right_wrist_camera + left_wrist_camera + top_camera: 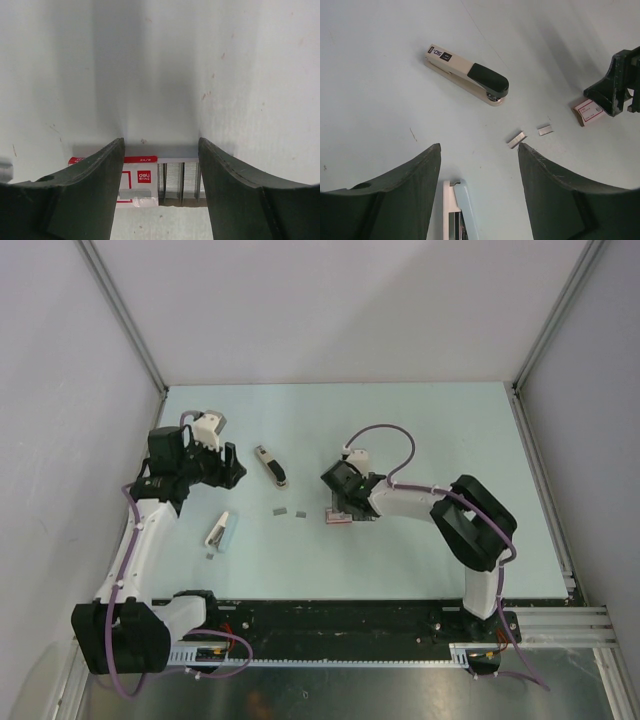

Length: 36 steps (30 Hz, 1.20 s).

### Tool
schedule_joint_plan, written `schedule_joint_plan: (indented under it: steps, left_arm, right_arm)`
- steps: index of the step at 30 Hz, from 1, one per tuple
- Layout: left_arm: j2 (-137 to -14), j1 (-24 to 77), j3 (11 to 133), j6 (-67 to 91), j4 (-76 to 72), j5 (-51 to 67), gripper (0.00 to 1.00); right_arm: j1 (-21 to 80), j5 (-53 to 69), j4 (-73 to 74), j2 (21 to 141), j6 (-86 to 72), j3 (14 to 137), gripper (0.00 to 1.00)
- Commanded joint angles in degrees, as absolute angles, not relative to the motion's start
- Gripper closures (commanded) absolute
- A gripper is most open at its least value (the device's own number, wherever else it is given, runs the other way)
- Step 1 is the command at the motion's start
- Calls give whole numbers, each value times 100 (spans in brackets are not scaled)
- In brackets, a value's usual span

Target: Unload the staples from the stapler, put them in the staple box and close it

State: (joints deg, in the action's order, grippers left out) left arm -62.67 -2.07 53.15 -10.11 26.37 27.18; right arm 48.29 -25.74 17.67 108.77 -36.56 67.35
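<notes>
Nearest, on the arm-base side of the beige-and-black desk stapler (467,75): a light-blue-and-white stapler (461,212), lying on the pale green worktop (420,430). Right of that beige stapler and a little nearer, two short grey staple strips (516,139), loose and apart. Further right, a red-and-white cardboard staple box (142,175) under the right hand (161,142), held between its fingers. Left of the beige stapler, the left hand (479,150), wide and empty.

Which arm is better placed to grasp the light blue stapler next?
Left. The left gripper, open, hangs well above and a little beyond the light blue stapler; the right gripper holds the staple box, farther off.
</notes>
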Motion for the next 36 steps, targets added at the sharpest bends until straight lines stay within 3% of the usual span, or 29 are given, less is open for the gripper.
schedule_joint_plan:
  steps: [1, 12, 23, 29, 36]
  left_arm:
    - [-6118, -254, 5277, -1134, 2645, 2840, 32]
    - [-6166, -248, 5279, -1328, 2672, 2853, 32]
    - [-6094, 126, 5029, -2077, 2675, 3231, 30]
    - [-6631, 748, 4977, -2706, 2716, 2460, 28]
    - [-6749, 1599, 5099, -3604, 2564, 884, 3]
  right_arm:
    - [4991, -2383, 2324, 10776, -4154, 6391, 35]
    - [5322, -2625, 2499, 10289, -4737, 6318, 34]
    - [4560, -2132, 1781, 9384, -4191, 6317, 29]
    - [3939, -1735, 1769, 9019, -3857, 6218, 27]
    - [3503, -1411, 1452, 8335, -3879, 5147, 29]
